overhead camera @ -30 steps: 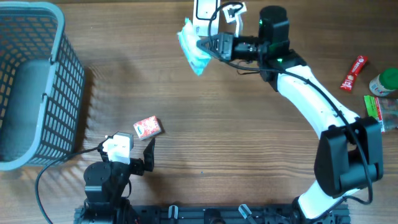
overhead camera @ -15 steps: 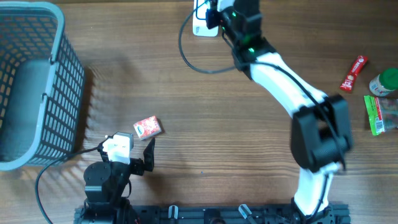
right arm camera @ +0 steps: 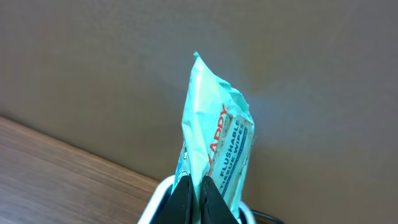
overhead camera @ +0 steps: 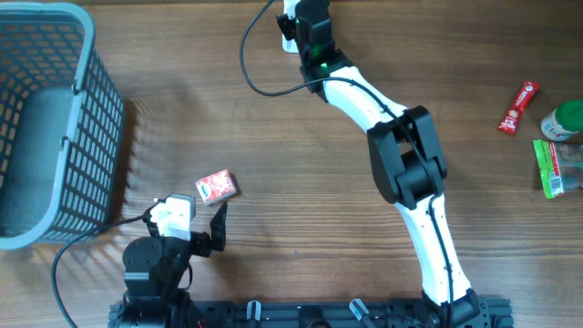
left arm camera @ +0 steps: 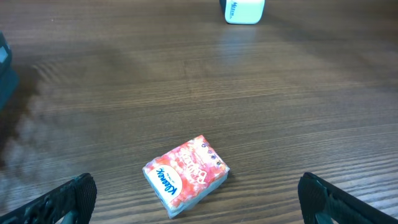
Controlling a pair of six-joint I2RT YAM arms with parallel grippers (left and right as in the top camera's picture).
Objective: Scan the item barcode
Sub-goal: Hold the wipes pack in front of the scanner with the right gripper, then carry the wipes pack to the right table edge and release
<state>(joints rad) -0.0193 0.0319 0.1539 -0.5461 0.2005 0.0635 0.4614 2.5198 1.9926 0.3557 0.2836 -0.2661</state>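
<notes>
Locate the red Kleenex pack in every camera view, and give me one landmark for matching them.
Overhead: the Kleenex pack lies lower left of centre.
Left wrist: lower centre, on bare wood.
Right wrist: not in it.
Landmark: the white scanner, top centre overhead, top edge in the left wrist view.

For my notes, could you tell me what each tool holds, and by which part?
Right tool pinches the wipes pack by its lower end; left tool holds nothing.

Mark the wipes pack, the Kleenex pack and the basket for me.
wipes pack (right arm camera: pixel 219 140), right wrist view, printed front.
Kleenex pack (left arm camera: pixel 186 175), left wrist view, top face.
basket (overhead camera: pixel 102 118), overhead view, mesh side wall.
</notes>
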